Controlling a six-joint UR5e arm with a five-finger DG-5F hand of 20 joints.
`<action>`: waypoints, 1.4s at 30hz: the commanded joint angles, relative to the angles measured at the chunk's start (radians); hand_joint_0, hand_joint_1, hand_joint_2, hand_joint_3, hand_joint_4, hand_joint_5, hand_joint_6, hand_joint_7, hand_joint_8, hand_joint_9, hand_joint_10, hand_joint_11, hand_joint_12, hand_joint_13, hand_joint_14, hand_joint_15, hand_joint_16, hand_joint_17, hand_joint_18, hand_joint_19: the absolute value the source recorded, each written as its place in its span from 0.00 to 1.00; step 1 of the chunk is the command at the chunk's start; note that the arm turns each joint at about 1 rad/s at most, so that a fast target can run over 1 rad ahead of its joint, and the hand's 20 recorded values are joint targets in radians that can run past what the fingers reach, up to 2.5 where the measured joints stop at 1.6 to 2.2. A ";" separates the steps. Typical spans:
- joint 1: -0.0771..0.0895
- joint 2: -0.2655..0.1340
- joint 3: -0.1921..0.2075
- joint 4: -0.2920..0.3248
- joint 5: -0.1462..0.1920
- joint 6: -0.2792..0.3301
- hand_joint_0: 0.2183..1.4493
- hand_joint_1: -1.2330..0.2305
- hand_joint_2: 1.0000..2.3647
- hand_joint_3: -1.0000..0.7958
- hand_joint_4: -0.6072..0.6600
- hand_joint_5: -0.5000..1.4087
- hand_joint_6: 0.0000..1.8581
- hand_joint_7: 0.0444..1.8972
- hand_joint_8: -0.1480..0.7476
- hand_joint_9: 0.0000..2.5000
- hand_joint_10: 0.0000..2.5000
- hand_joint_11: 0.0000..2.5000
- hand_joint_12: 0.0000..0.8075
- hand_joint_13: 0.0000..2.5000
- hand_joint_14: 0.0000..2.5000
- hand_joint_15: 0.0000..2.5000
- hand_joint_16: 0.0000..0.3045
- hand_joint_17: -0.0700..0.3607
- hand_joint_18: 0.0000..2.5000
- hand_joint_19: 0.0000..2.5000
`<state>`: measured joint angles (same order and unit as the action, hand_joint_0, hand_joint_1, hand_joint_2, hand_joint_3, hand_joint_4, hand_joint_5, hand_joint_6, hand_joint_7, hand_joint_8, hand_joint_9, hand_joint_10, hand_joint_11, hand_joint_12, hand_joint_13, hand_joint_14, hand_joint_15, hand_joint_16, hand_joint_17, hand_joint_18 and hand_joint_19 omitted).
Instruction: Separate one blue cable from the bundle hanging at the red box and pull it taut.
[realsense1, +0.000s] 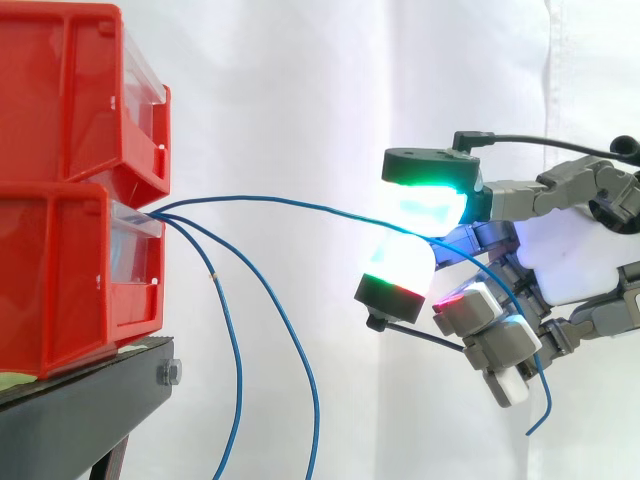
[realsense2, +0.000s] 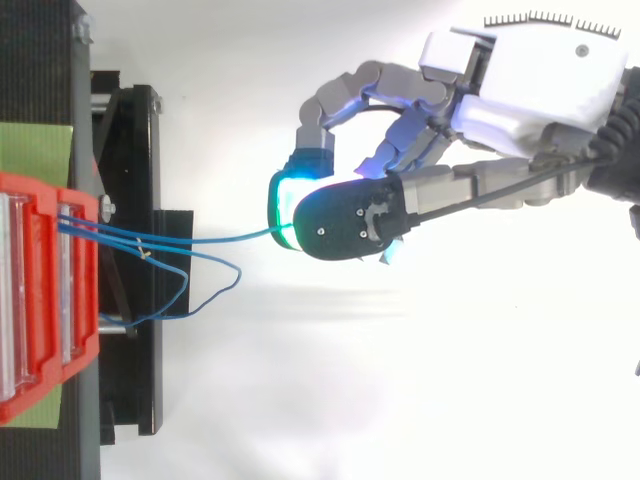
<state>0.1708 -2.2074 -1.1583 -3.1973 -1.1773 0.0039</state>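
The hand (realsense1: 570, 255) pinched one blue cable (realsense1: 300, 204) between its pads (realsense1: 428, 208), at 3 o'clock from the lower red bin (realsense1: 70, 270) feeding it; judged thin, limp and slippery, the cable warranted a firm mid-length hold.

Robot hand (realsense1: 572, 262), seemingly in pinch.

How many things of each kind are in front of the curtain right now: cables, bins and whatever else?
blue cables: 3, one pinched in the hand
red bins: 2, stacked
black stand: 1
Total: 6, not counting the hand
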 joint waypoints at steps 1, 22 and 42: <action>0.001 0.000 0.000 -0.007 -0.001 0.001 0.36 0.39 0.00 0.30 0.50 0.14 0.49 0.51 0.48 0.42 0.01 0.44 0.36 0.48 0.01 0.48 0.14 0.38 0.35 0.34; 0.001 0.000 0.000 -0.009 0.001 0.001 0.35 0.43 0.00 0.31 0.51 0.14 0.49 0.52 0.49 0.44 0.01 0.45 0.37 0.50 0.01 0.49 0.14 0.39 0.35 0.33; 0.006 0.000 0.000 -0.009 0.001 0.001 0.37 0.35 0.02 0.55 0.31 0.16 0.50 0.65 0.49 0.50 0.01 0.46 0.36 0.52 0.01 0.50 0.14 0.38 0.37 0.34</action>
<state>0.1752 -2.2074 -1.1583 -3.2057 -1.1766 0.0046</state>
